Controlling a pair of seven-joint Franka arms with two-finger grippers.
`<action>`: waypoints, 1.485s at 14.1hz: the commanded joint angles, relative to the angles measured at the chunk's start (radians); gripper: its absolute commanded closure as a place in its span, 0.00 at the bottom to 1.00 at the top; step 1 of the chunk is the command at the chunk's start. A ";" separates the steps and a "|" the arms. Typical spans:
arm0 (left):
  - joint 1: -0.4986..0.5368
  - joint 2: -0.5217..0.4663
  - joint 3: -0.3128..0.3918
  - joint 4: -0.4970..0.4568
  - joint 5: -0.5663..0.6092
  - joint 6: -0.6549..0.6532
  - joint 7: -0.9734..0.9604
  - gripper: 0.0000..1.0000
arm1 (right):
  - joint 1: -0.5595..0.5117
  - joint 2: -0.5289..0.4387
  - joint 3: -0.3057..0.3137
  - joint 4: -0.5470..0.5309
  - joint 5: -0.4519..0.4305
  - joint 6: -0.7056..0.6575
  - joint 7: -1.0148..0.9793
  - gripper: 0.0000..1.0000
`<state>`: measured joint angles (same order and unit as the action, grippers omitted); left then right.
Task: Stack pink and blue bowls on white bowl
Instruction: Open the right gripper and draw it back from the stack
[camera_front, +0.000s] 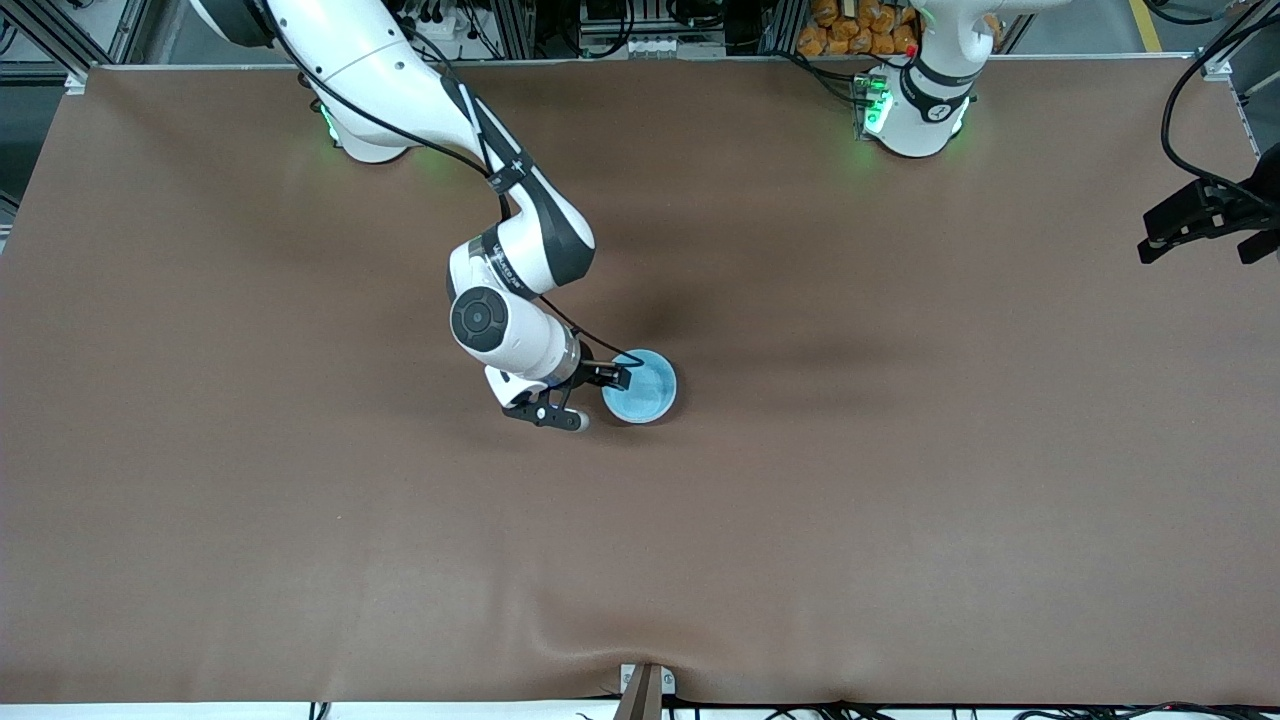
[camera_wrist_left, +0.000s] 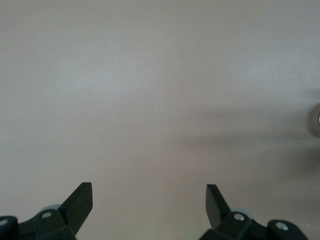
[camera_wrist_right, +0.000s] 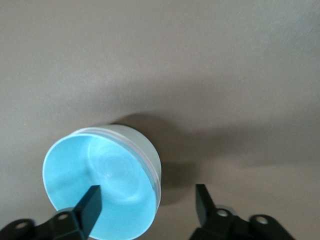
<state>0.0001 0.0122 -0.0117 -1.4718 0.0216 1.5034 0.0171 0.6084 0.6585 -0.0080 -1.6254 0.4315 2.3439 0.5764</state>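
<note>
Blue bowl (camera_front: 640, 388) sits upright near the middle of the brown table (camera_front: 900, 480). In the right wrist view its outer wall (camera_wrist_right: 145, 150) looks white below the blue rim, with thin layered rim lines showing, so it appears nested in a stack; the front view shows only blue from above. Pink bowl: cannot tell whether it is in the stack; no pink surface shows in any view.

Right gripper (camera_front: 590, 397) is low at the blue bowl, at the side toward the right arm's end of the table. Its fingers are spread wide and straddle the bowl wall: 1 fingertip (camera_wrist_right: 92, 200) is over the blue interior, the other (camera_wrist_right: 202, 200) is outside the wall over bare table. Neither pad is seen pressing the wall; nothing is held. The right arm reaches from its base at the table's robot edge down to the bowl, wrist bent over it.

Left gripper (camera_wrist_left: 149, 205) shows in its own wrist view and at the front view's edge, fingers spread wide with nothing between them, bare table below it. A dark gripper-like shape (camera_front: 1205, 222) sits at the front view's edge toward the left arm's end of the table. The left arm waits, away from the bowl.

The bowl casts a soft shadow on the table (camera_wrist_right: 200, 145).
</note>
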 joint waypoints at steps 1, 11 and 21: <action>0.006 -0.032 -0.002 -0.035 -0.015 0.003 0.000 0.00 | -0.061 -0.078 0.003 -0.005 -0.014 -0.056 -0.004 0.00; -0.002 -0.021 -0.008 -0.030 -0.015 0.004 -0.003 0.00 | -0.458 -0.457 0.002 -0.077 -0.275 -0.546 -0.429 0.00; 0.006 -0.014 -0.016 -0.030 -0.006 0.006 -0.077 0.00 | -0.610 -0.691 -0.024 -0.077 -0.408 -0.739 -0.603 0.00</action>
<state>0.0013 0.0089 -0.0224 -1.4925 0.0210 1.5045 -0.0239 -0.0161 0.0092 -0.0221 -1.6673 0.0532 1.6022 -0.0449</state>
